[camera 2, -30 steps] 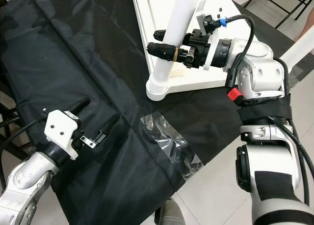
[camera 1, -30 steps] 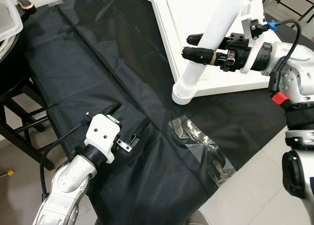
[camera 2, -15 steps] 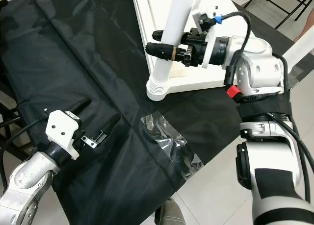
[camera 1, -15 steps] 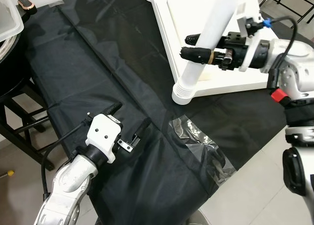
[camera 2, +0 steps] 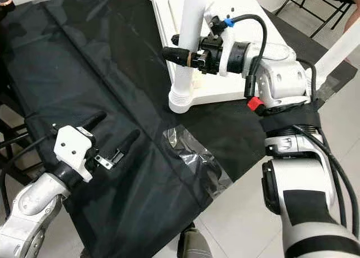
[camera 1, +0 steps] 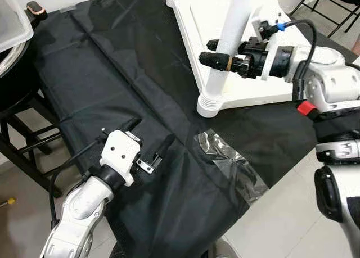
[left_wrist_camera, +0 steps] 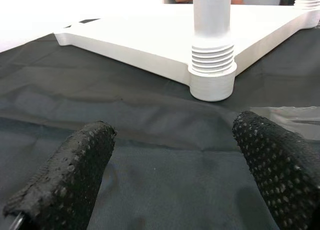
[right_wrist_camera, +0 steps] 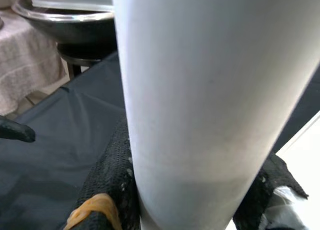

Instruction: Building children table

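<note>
White tabletop [camera 1: 264, 89] is laid upside down on a black cloth [camera 1: 112, 84], and a white leg [camera 1: 225, 50] is stood upright in its near corner. The leg is clamped by the right gripper [camera 1: 216, 53] above the threaded base. The left gripper [camera 1: 149, 140] is held spread over the cloth, near a clear plastic bag [camera 1: 230, 165].

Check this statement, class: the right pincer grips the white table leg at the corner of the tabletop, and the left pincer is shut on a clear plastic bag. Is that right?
One part is wrong. The left pincer is open and holds nothing, hovering over the black cloth, as the left wrist view shows; the plastic bag lies apart. The right pincer does grip the table leg at the tabletop corner.
</note>
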Available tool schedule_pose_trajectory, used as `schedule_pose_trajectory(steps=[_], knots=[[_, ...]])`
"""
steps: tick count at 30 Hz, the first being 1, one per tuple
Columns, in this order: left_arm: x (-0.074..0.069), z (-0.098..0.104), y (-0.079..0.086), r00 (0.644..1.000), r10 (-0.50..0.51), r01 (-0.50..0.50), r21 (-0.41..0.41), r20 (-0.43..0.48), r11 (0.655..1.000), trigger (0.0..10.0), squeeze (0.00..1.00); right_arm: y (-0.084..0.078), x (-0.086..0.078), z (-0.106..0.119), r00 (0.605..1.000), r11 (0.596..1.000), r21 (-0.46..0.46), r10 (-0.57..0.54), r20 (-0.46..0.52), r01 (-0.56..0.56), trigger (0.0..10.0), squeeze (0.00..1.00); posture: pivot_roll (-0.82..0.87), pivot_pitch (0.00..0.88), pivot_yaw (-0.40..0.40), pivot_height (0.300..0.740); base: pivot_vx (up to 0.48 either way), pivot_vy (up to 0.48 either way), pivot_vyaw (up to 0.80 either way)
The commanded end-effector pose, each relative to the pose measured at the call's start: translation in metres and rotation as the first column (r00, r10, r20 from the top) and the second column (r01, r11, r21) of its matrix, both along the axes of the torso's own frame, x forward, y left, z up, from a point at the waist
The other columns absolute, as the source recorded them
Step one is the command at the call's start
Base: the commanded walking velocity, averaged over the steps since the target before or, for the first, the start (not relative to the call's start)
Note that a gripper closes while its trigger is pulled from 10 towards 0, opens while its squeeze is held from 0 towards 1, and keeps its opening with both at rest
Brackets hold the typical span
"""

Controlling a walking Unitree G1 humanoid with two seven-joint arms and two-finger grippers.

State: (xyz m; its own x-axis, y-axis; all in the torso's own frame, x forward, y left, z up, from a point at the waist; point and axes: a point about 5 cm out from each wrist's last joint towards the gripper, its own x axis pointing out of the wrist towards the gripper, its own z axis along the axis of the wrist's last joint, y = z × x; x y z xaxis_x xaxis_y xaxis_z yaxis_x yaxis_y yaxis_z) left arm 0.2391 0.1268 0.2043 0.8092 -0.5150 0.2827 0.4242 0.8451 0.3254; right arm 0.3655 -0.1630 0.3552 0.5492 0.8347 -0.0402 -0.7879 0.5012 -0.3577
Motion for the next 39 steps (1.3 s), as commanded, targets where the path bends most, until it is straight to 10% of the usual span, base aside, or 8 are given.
schedule_pose_trajectory(steps=[1,39], knots=[[-0.001,-0.006,-0.001,1.000,0.001,0.000,0.008,-0.017,1.000,10.0,0.00,-0.004,0.004,-0.012,0.998,0.997,-0.050,-0.063,-0.013,0.062,10.0,0.00,0.02,0.362,-0.028,0.740,0.000,0.000,0.00],[0.000,-0.008,-0.002,1.000,-0.012,0.013,0.027,-0.010,1.000,10.0,0.00,-0.009,-0.011,-0.030,0.990,0.990,0.053,-0.130,-0.046,0.132,10.0,0.00,0.01,0.358,-0.014,0.740,0.000,0.000,0.00]])
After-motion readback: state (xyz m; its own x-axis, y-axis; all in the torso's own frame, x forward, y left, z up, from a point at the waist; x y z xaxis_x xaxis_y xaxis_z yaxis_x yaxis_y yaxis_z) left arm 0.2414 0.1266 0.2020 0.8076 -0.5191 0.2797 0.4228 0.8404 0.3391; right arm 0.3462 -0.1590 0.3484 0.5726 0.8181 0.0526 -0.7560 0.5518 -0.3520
